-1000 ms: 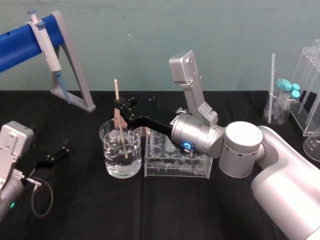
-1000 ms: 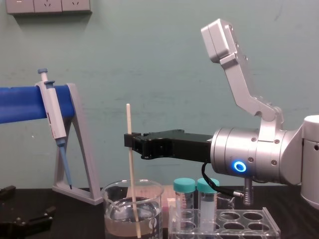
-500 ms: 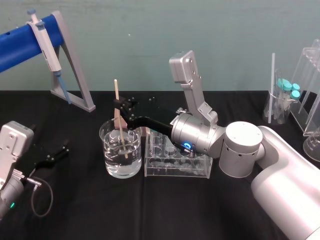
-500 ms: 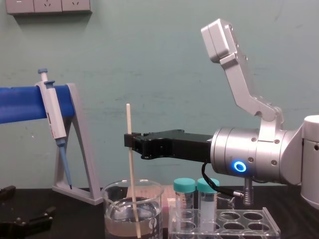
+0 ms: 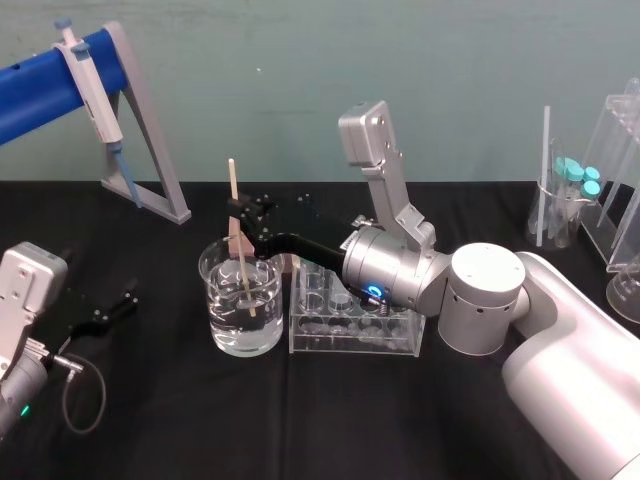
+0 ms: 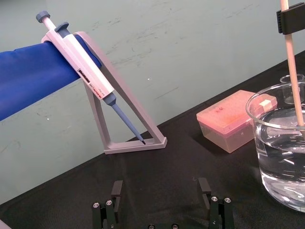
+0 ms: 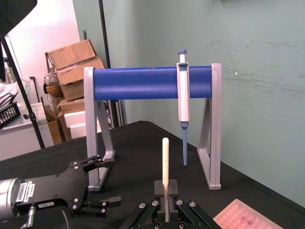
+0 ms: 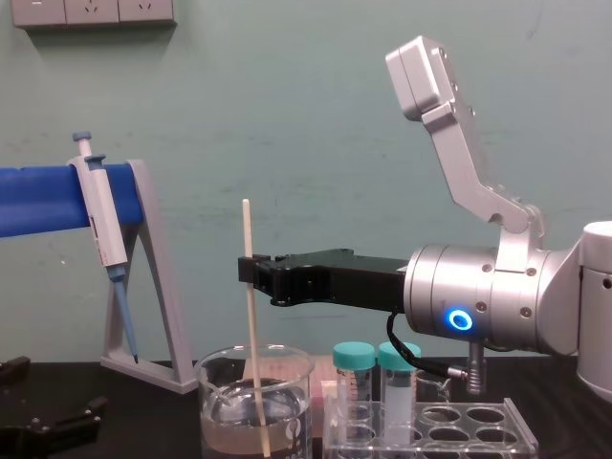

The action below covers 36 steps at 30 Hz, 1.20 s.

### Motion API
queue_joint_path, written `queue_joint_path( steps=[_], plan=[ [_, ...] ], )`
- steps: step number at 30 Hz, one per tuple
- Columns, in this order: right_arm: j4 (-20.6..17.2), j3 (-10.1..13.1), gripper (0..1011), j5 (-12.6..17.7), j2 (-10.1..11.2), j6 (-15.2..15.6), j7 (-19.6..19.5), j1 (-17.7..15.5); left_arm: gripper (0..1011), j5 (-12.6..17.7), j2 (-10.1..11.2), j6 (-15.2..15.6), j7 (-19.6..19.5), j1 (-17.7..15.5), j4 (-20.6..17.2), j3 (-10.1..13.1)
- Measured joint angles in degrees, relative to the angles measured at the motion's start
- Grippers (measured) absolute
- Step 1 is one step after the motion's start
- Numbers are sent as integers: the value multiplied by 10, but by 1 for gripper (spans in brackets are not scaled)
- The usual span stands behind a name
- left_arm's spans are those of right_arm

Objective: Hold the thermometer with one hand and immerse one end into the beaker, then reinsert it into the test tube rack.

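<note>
Right gripper (image 8: 251, 273) pinching thermometer (image 8: 247, 229), upright, tip in beaker (image 8: 212, 402) below; rack (image 8: 497, 430) just wrist-side; left gripper (image 6: 160, 188) parked, fingers spread.

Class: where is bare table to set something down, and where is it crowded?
Bare: the table before the beaker and test tube rack; also between the left gripper and beaker. Crowded: at the beaker, where the right gripper holds the thermometer.

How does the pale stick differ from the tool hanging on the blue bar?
The thermometer is a thin rod; the pipette is thicker, grey with blue ends. The right gripper holds the thermometer dipped in the beaker; the pipette hangs on its stand. Both are near upright.
</note>
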Motion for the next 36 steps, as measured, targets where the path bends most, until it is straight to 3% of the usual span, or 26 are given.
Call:
queue_joint_path(
  steps=[36],
  plan=[
    [0,0,44,0,0,0,0,0,1004,0,0,0,0,0,0,0]
  ],
)
